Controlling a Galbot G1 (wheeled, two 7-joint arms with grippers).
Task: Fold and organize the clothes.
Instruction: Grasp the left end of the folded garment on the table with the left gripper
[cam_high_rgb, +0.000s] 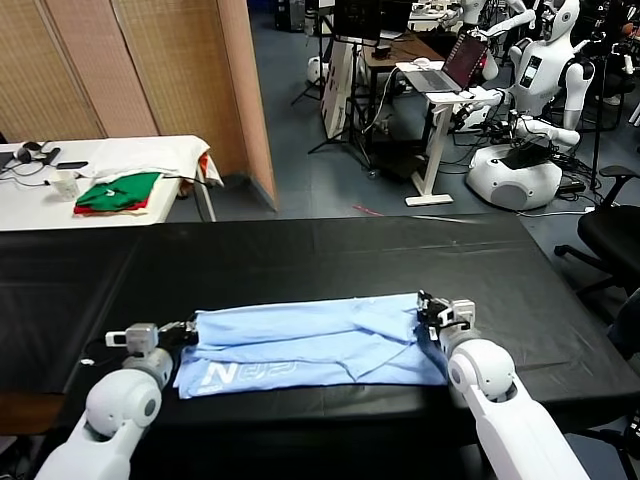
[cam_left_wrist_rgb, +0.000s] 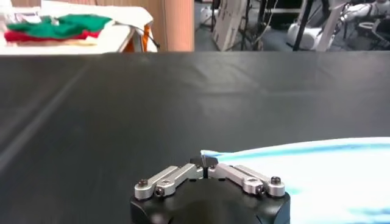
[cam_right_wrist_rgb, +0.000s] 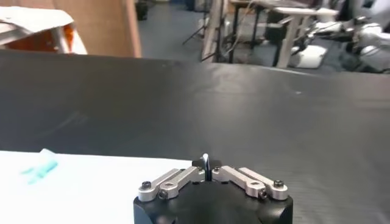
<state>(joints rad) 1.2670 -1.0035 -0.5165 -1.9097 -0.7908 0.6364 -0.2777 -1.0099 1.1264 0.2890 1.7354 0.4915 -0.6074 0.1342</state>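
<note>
Closing on T-shirt (cam_high_rgb: 315, 345) ends | left gripper (cam_high_rgb: 187, 332) low, closing | right gripper (cam_high_rgb: 428, 312) low, closing

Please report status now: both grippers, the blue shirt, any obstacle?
Left gripper closing on pale light-blue thin T-shirt, left end. Right gripper closing on its right end. Shirt partly folded, flat on black table. Nothing blocking.

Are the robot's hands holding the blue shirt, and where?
Not yet. The left gripper is closing on the T-shirt at its left end, and the right gripper is closing on its right end.
</note>
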